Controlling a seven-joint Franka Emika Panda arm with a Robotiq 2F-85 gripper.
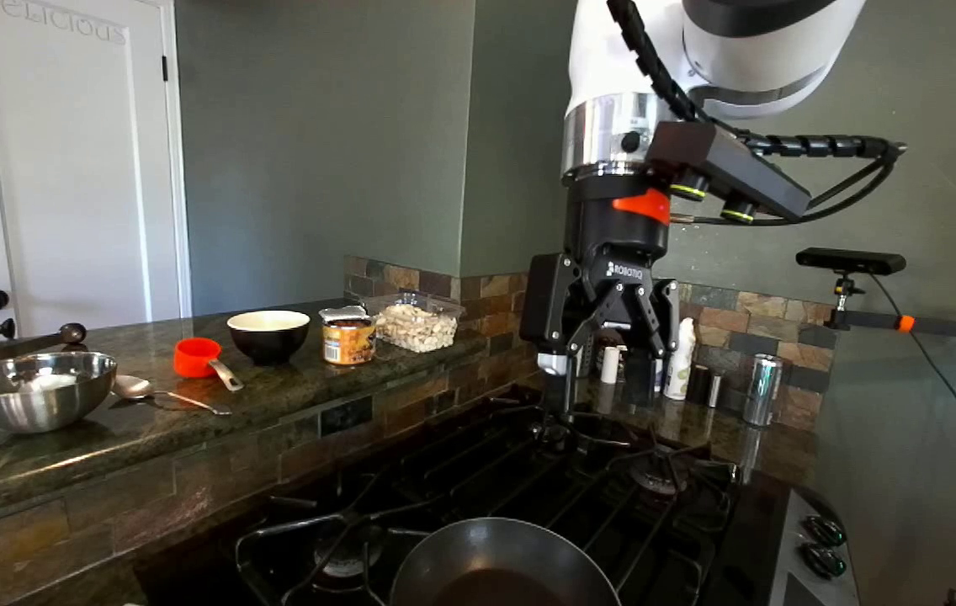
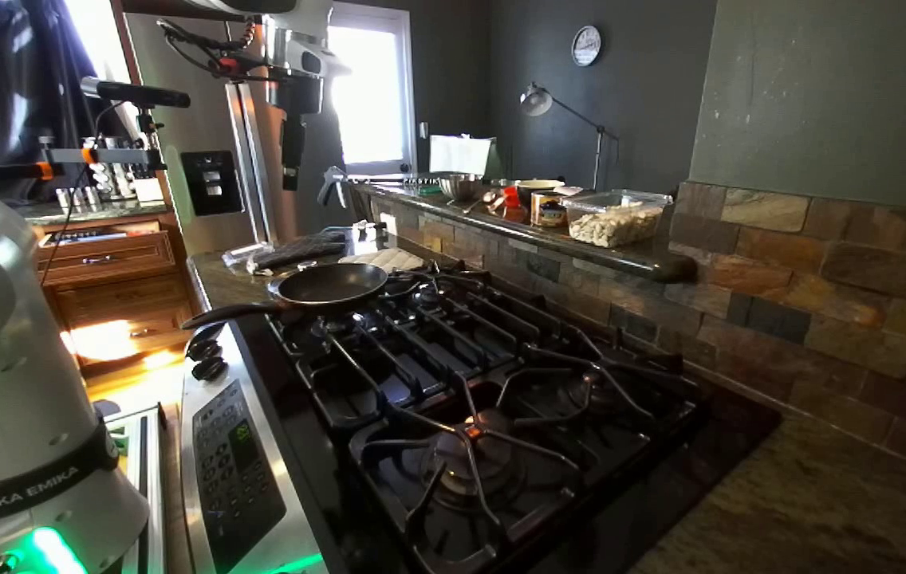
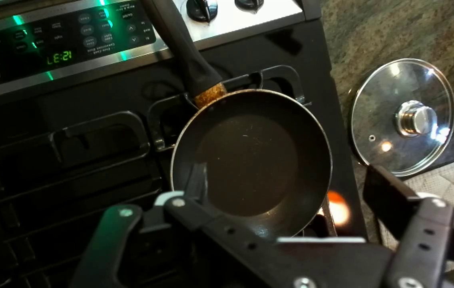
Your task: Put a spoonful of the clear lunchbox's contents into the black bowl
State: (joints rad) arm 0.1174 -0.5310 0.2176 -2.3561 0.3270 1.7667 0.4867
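Note:
The clear lunchbox [image 1: 454, 310] [image 2: 644, 199] stands on the raised stone ledge in both exterior views, with its pale, loose contents [image 1: 416, 328] [image 2: 615, 226] visible through the walls. Further along the ledge is the black bowl [image 1: 269, 343], whitish inside; a can partly hides it in an exterior view. A metal spoon [image 1: 135, 387] lies on the ledge between the steel bowl and a red measuring cup, its handle pointing toward the stove. My gripper [image 1: 600, 394] [image 3: 289, 178] hangs fingers-down above the stove, well away from the ledge. Its fingers are spread wide, with nothing between them.
Below the gripper a frying pan [image 3: 251, 156] [image 2: 331, 284] sits on the stove grates. A glass lid [image 3: 383, 100] lies on the counter beside it. The ledge also carries a shiny steel bowl [image 1: 36, 400], the red measuring cup [image 1: 194, 358] and an opened can [image 1: 348, 338].

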